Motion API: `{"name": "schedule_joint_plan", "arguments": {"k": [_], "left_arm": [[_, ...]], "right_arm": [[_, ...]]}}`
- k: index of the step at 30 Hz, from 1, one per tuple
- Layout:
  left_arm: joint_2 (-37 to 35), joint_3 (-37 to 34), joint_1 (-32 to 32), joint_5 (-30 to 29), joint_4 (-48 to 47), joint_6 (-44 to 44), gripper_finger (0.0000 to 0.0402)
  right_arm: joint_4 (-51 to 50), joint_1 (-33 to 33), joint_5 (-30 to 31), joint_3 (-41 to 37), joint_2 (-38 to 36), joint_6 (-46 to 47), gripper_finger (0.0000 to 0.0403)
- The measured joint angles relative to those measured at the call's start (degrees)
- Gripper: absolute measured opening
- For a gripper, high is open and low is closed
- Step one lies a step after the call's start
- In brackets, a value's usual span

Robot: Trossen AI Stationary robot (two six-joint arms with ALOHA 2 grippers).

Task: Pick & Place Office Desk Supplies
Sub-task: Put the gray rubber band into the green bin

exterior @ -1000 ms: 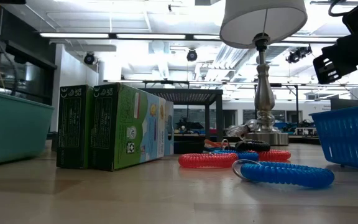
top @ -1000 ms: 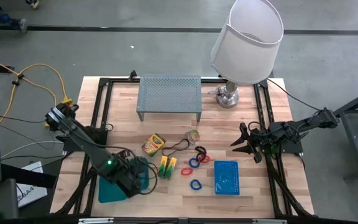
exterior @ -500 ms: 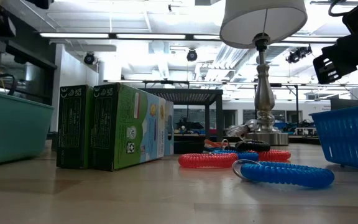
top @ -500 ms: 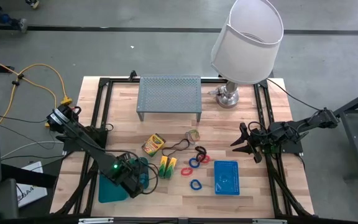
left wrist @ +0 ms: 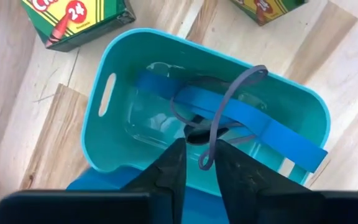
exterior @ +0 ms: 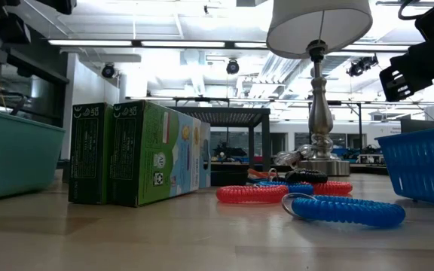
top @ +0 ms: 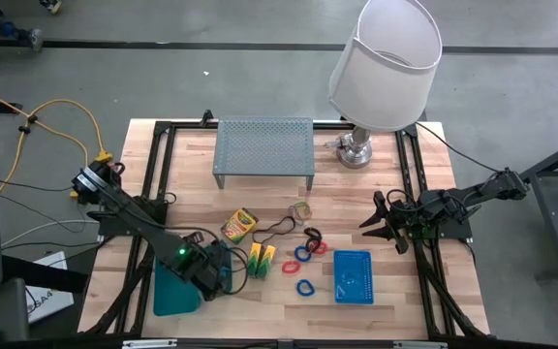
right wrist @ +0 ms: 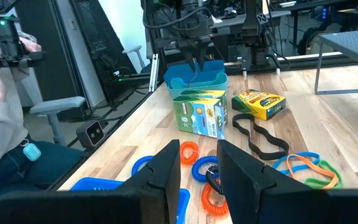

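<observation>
Wooden table point(top: 201, 160), left claw point(left wrist: 199, 163) over teal tray point(left wrist: 114, 130).
Fingers slightly parted around a thin grey band loop point(left wrist: 229, 102) hanging into the tray; light, floppy, best pinched anywhere along its strand.

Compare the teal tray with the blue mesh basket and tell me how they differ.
Teal tray: solid plastic walls with a handle slot; blue mesh basket: perforated ones. The teal tray holds blue bands and a thin grey loop, left gripper above it; the blue mesh basket looks empty. The teal tray sits at the table's left, the blue mesh basket farther right, nearer the idle right gripper. Both are open-topped.
</observation>
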Motion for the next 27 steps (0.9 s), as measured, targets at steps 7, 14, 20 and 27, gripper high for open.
{"name": "schedule_joint_plan", "arguments": {"k": [7, 14, 20, 27], "left_arm": [[-1.7, 0.0, 0.3, 1.0, -0.5, 0.0, 0.0088], [-4.0, 0.0, 0.3, 1.2, -0.5, 0.0, 0.0088], [-4.6, 0.0, 0.5, 1.2, -3.1, -0.2, 0.0088], [-4.6, 0.0, 0.7, 0.8, -3.5, -0.7, 0.0088]], "right_arm": [[0.0, 0.0, 0.0, 0.0, 0.0, 0.0, 0.0094], [0.0, 0.0, 0.0, 0.0, 0.0, 0.0, 0.0094], [0.0, 0.0, 0.0, 0.0, 0.0, 0.0, 0.0094], [0.0, 0.0, 0.0, 0.0, 0.0, 0.0, 0.0094]]}}
